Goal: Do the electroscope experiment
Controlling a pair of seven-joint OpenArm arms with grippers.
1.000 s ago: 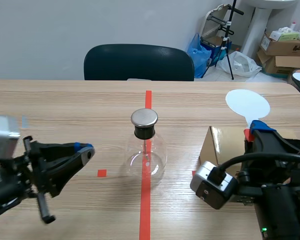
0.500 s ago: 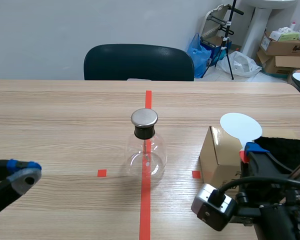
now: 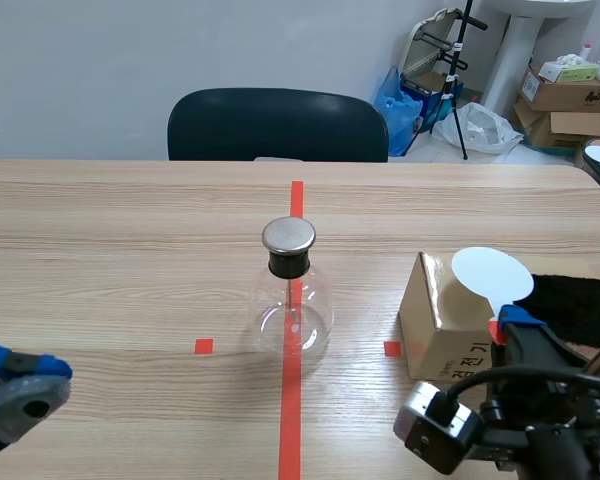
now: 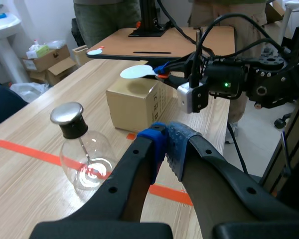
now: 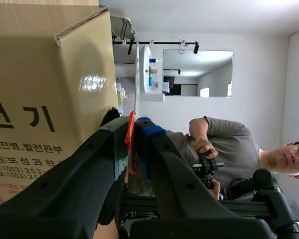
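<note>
Electroscope [image 3: 292, 300] mid-bench [image 3: 130, 230]; right tool [image 3: 513, 320] pinches white disc [image 3: 491, 273] by handle, probably to keep its face free; left tool [image 4: 165, 144] closed, empty.

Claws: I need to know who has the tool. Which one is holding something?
The right claw, beside the cardboard box, is shut on the white disc paddle; the left claw is shut on nothing.
</note>
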